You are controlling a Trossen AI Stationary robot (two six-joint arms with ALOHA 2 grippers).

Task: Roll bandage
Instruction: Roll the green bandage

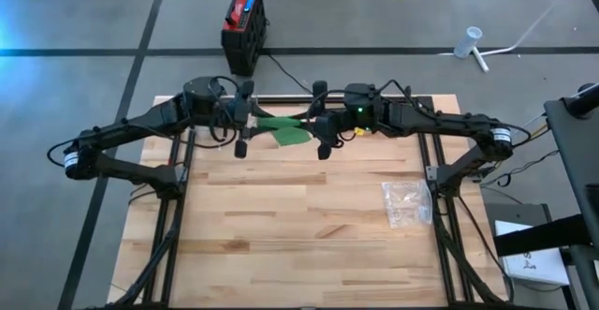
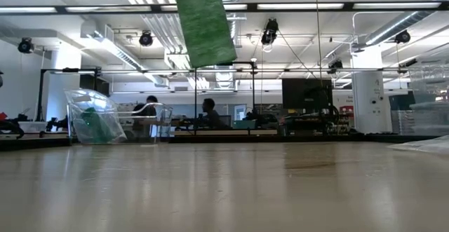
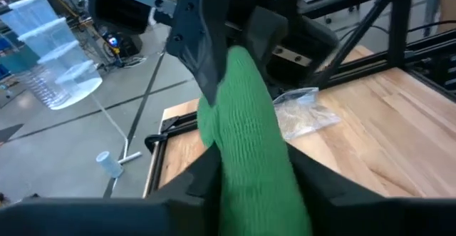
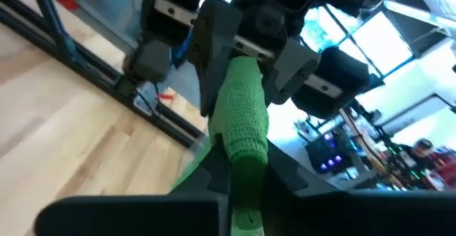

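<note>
I hold my two arms up over the far end of the wooden surface [image 1: 281,207], wrists turned toward each other, with the green bandage [image 1: 290,132] stretched between them in the air. My left gripper [image 1: 245,118] sits to the left of the bandage and my right gripper [image 1: 320,123] to its right, the two near each other but not touching.

Through my left wrist camera the bandage [image 3: 249,143] runs as a thick green band from between my own dark fingers [image 3: 206,172] up to the other arm's gripper [image 3: 214,43], whose dark fingers close around its far end. My left jaws stand narrowly parted on either side of the cloth, pressing it between them.

Through my right wrist camera the same band [image 4: 246,115] rises from between my right fingers [image 4: 285,172] to the left arm's gripper [image 4: 242,29] opposite. My right jaws are drawn in tight on the bandage, with the cloth squeezed to a narrow strip where it passes between them.

From the level of the surface, a loose flat tail of the bandage [image 2: 205,23] hangs down at a slight tilt, well clear of the wood below it.

A crumpled clear plastic bag [image 1: 406,203] lies on the surface toward my right side, well apart from both grippers. On the floor beyond the far edge stands a black and red box [image 1: 245,27].
</note>
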